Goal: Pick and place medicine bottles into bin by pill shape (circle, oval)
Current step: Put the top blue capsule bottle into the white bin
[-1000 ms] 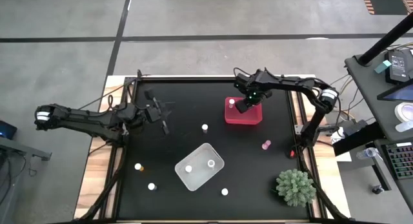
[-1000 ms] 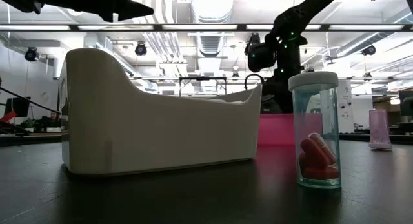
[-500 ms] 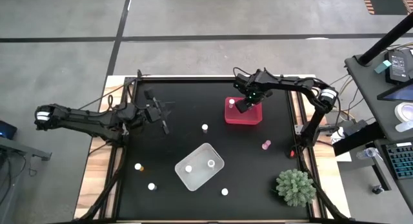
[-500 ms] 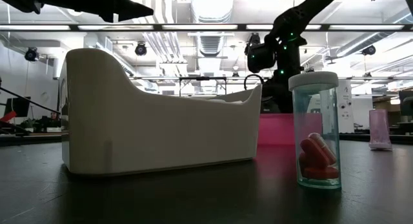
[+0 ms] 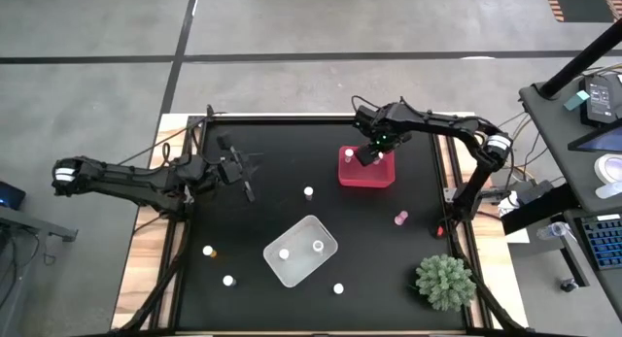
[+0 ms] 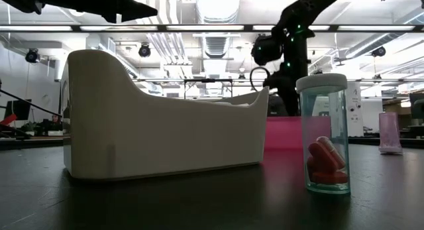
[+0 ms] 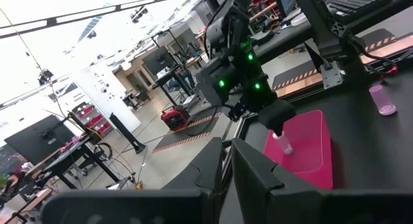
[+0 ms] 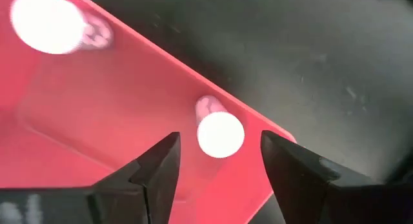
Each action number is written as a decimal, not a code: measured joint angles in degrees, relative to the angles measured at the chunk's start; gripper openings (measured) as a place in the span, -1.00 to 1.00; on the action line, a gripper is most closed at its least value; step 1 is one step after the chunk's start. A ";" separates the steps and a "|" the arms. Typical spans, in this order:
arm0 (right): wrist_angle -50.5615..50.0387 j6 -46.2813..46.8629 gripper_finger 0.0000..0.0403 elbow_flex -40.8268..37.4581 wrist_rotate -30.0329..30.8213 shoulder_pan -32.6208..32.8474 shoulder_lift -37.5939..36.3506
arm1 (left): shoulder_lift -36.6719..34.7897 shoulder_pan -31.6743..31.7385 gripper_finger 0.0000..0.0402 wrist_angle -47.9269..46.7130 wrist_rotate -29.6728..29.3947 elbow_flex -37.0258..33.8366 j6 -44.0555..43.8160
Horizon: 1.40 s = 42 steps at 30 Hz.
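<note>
My right gripper (image 5: 367,154) hangs open over the pink bin (image 5: 381,177) at the table's far middle. A white-capped bottle (image 8: 221,134) stands in the bin below and between its fingers, untouched; it also shows in the left wrist view (image 7: 282,141). A second bottle (image 5: 348,154) stands in the bin's far left corner. My left gripper (image 5: 245,180) is shut and empty above the table's left part. The white bin (image 5: 301,250) holds two bottles. Loose bottles stand on the table: a white-capped one (image 5: 308,192), a pink one (image 5: 400,218), and others at the near left (image 5: 208,250), (image 5: 228,280) and near middle (image 5: 339,288).
A spiky green plant (image 5: 445,281) stands at the near right corner. In the low view a teal bottle (image 6: 324,144) with red oval pills stands close to the camera, beside the white bin (image 6: 165,130). The table's wooden edges run along both sides.
My right gripper has risen a little over the pink bin and drawn slightly toward the table's far edge. The bottles have kept their places.
</note>
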 joint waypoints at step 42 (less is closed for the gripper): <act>74.37 -36.49 -0.36 -42.99 -1.90 29.95 -44.98 | 10.43 -0.17 -0.92 12.61 4.63 0.81 -32.41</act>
